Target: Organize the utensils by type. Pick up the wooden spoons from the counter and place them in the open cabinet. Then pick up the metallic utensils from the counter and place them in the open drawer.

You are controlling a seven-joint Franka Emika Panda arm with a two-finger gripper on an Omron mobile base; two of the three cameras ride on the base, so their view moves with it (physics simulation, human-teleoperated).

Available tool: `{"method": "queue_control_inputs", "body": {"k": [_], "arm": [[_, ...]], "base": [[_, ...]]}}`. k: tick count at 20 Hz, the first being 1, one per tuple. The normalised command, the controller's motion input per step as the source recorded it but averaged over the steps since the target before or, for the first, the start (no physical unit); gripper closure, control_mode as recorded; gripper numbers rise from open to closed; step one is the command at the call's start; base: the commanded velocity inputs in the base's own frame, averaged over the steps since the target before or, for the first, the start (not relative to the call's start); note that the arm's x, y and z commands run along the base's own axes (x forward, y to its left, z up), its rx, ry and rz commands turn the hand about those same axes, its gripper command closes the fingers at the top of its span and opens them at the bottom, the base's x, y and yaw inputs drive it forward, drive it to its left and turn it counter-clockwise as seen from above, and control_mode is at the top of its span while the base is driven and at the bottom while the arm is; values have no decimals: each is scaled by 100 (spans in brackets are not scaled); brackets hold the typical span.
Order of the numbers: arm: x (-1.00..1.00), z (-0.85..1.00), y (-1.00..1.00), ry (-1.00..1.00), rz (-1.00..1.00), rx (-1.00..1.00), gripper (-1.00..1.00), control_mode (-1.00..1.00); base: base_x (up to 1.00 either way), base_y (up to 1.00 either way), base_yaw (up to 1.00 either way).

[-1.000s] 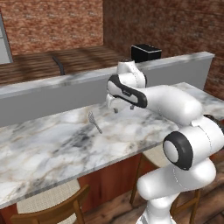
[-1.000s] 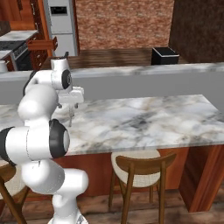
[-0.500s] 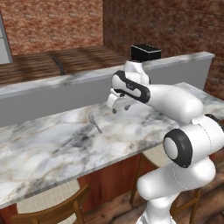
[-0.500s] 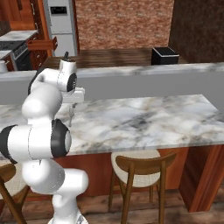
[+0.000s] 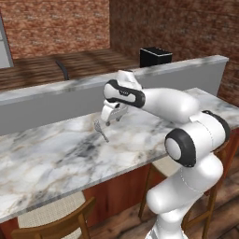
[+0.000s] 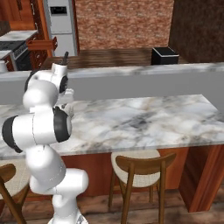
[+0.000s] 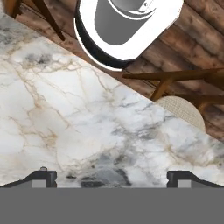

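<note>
Reaching for the fork

Gripper [image 5: 112, 119] spread, empty, beside fork [image 5: 100, 130] near the counter's [image 5: 56, 163] back edge; next: shift over, descend, pinch.

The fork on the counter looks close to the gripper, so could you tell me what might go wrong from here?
The open gripper hangs just right of the fork, so descending here could miss it or nudge it. The fork lies flat and thin on the marble counter, so the fingertips may scrape stone or let it slip.

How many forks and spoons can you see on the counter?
1. A silver fork lies on the marble counter, just below and left of the gripper. Others may be hidden behind the robot's arm or beyond the picture's edge.
</note>
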Motion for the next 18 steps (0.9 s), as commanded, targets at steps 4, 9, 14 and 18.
{"method": "queue_control_inputs", "body": {"k": [4, 9, 14, 18], "arm": [[15, -18, 25, -4, 1, 0, -100, -100], [20, -29, 8, -3, -2, 0, -100, -100], [25, -36, -8, 0, -9, 0, -100, -100], [19, -37, -14, -4, -12, 0, -100, -100]], "base": [[0, 0, 0], [0, 0, 0], [0, 0, 0], [0, 0, 0]]}}
